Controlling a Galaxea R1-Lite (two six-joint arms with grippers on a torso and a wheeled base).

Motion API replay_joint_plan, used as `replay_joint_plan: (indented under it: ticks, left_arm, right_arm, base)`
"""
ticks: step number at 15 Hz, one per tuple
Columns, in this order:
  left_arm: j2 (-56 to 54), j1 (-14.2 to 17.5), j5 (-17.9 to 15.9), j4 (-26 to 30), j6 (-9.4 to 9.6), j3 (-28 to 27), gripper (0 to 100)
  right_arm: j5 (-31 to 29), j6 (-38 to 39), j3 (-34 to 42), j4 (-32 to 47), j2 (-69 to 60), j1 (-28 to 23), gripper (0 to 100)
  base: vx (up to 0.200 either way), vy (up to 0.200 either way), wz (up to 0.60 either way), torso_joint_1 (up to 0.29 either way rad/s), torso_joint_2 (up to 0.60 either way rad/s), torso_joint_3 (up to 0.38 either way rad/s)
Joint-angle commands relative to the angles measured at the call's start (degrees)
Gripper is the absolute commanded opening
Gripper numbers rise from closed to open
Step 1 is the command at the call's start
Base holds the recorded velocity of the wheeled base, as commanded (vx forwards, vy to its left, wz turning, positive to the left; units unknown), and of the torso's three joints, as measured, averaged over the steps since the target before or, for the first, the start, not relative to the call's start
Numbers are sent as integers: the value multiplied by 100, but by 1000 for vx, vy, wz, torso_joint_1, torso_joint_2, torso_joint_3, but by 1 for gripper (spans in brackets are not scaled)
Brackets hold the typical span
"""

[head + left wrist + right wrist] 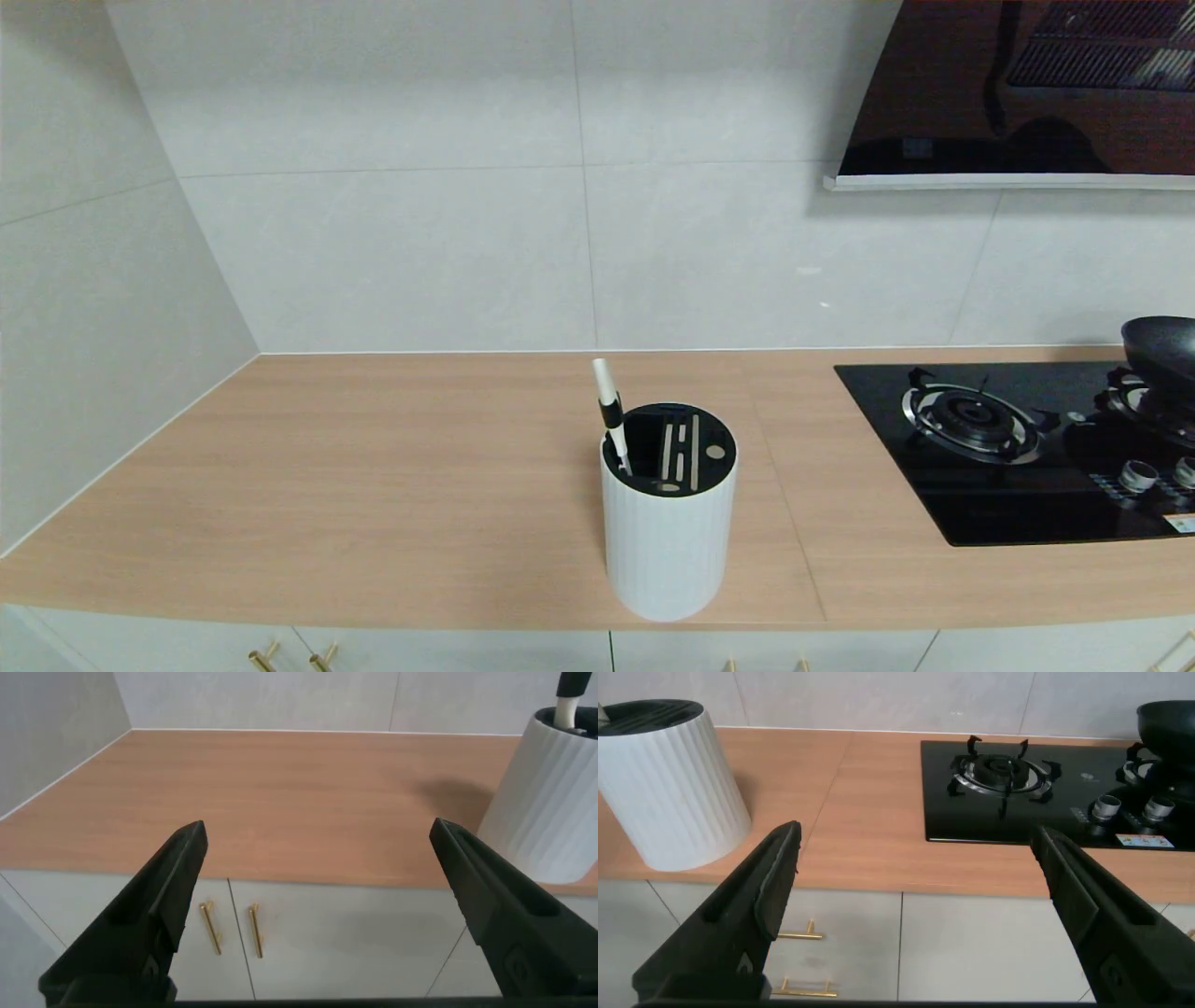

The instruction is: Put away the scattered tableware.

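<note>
Between left gripper (pixel 316 831) and right gripper (pixel 915 831) — both spread wide — white holder (pixel 667 532), on counter (pixel 373 448)

The left gripper (pixel 318 831) and right gripper (pixel 916 831) are each formed of two matte black, wedge-shaped fingers (pixel 159 915), tapered to blunt tips.

We are seeing bright, even light; the range hood (pixel 934 93) and hob (pixel 990 504) are throwing back reflections.
</note>
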Motion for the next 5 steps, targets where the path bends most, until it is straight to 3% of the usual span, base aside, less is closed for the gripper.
replay_joint_plan:
  ticks: [1,5]
  left_arm:
    - [11,-1,6,-4,-7,0,100]
    - [11,-1,6,-4,-7,0,100]
  right_arm:
    - [2,-1,5,13,16,2,100]
    - [2,-1,5,13,7,2,100]
  base:
    - [0,0,0,0,0,0]
    - [0,0,0,0,0,0]
